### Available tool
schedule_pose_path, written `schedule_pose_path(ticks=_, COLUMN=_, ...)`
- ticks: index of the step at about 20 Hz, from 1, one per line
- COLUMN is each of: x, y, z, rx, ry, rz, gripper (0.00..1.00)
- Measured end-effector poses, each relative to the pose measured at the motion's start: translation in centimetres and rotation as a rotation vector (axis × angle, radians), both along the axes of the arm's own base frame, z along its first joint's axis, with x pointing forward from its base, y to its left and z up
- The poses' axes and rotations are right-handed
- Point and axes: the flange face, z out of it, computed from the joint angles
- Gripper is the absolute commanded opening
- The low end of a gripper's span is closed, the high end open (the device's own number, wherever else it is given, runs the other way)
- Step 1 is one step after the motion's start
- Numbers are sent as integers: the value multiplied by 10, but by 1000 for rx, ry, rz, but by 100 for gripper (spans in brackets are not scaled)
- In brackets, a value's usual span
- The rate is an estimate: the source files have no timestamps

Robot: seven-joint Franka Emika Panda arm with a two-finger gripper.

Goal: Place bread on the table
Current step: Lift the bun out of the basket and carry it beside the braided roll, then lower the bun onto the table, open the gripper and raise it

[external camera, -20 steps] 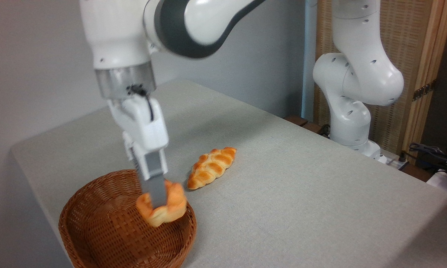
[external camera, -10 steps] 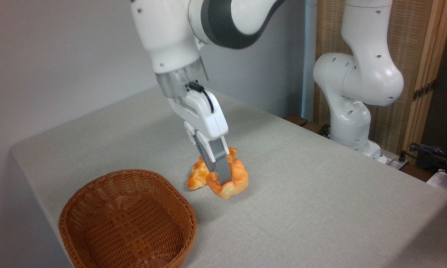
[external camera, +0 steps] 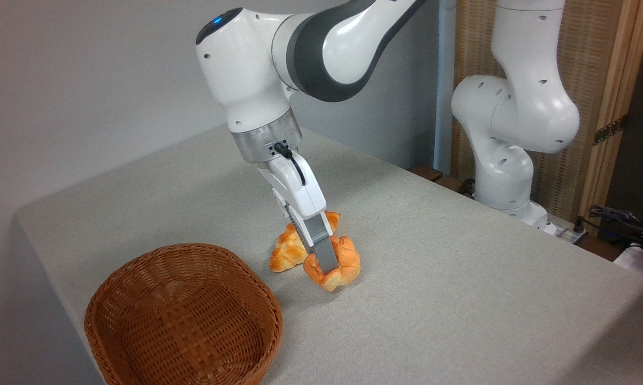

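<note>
The bread (external camera: 345,264), a small round knot-shaped bun with a golden-orange crust, is low over the table (external camera: 434,267), near its middle, at or just above the cloth. My gripper (external camera: 329,267) is part open at it, the grey near finger (external camera: 322,248) crossing its front; the far finger is hidden behind the bun. The gripper tilts down from the upper left.
A longer braided loaf (external camera: 286,251) lies just behind and left of the bun, partly hidden by the gripper. A brown wicker basket (external camera: 182,315) stands empty at the front left. The arm's white base (external camera: 508,133) rises at the back right, with cables (external camera: 621,219) beyond it.
My gripper carried the bun out of the basket, rightward across the table, then lowered it slightly beside the braided loaf. The basket now holds nothing.
</note>
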Motion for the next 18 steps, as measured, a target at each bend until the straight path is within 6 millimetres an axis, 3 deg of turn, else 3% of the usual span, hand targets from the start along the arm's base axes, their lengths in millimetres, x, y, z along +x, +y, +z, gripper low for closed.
schedule_pose_path(ticks=13, x=1, y=-2, z=0, rx=0, ry=-2, rz=-3, gripper=100)
schedule_pose_path(ticks=15, x=6, y=-2, z=14, rx=-3, ry=-32, rz=11, gripper=100)
schedule_pose_path(ticks=18, x=15, y=-6, z=52, rx=-51, ry=-96, rz=93, gripper=100)
